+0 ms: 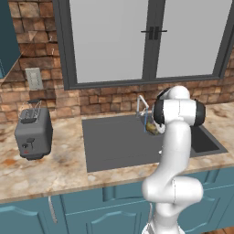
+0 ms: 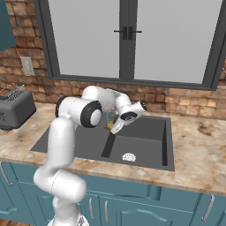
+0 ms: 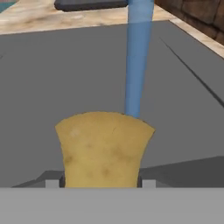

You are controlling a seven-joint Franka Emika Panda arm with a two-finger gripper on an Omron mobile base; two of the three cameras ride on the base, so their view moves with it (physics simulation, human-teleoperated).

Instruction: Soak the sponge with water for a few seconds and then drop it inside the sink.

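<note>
The mustard-yellow sponge (image 3: 104, 148) sits between my gripper's (image 3: 103, 183) two fingertips, which are shut on it. A pale-blue stream of water (image 3: 138, 57) falls onto the sponge's far edge. Below lies the dark grey sink (image 3: 57, 83). From the left base view, the sponge (image 1: 152, 129) shows beside the arm, under the silver faucet (image 1: 141, 104), with the water (image 1: 146, 120) running down to it over the sink (image 1: 114, 141). In the right base view the gripper (image 2: 114, 127) holds the sponge (image 2: 108, 125) above the sink (image 2: 145, 141), whose white drain (image 2: 129, 157) lies near the front.
A grey toaster (image 1: 33, 132) stands on the marble counter left of the sink, also seen as the toaster (image 2: 15, 108) at the far left. A brick wall and a large window (image 1: 146, 41) rise behind the faucet. Teal cabinets run below the counter.
</note>
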